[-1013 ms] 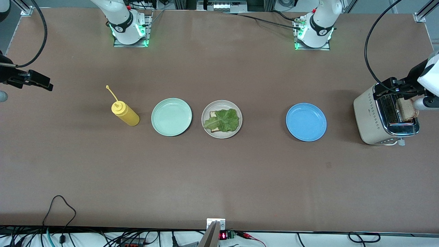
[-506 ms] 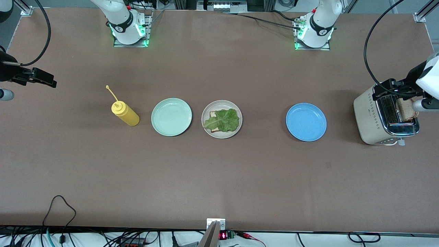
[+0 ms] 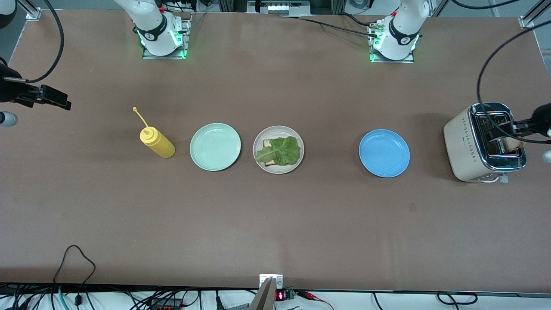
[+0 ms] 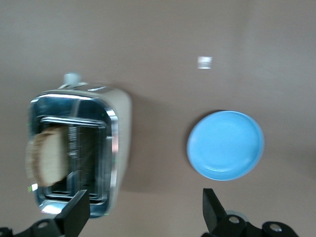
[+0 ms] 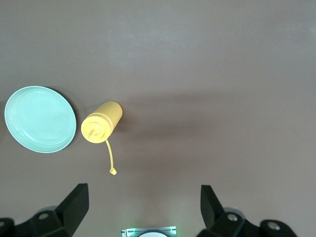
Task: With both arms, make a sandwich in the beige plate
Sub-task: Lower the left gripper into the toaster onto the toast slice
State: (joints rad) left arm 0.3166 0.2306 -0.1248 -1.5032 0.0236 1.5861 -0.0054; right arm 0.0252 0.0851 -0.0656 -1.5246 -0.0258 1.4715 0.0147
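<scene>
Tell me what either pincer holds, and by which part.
Nothing. The left pincer hangs open above the toaster, whose slot keeps the bread slice; the right pincer waits open near the mustard bottle.

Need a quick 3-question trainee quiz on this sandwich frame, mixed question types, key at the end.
1. True or false: the beige plate already holds a bread slice under a lettuce leaf.
2. Where is the second bread slice? A) on the blue plate B) in the toaster C) in the left pincer
3. Fill in: beside the mint-green plate, toward the right arm's end of the table, stands a yellow ____.

Key: 1 true; 2 B, and the left pincer hangs open over the toaster, holding nothing; 3 squeeze bottle, with the open right pincer waiting near that table end.
</scene>
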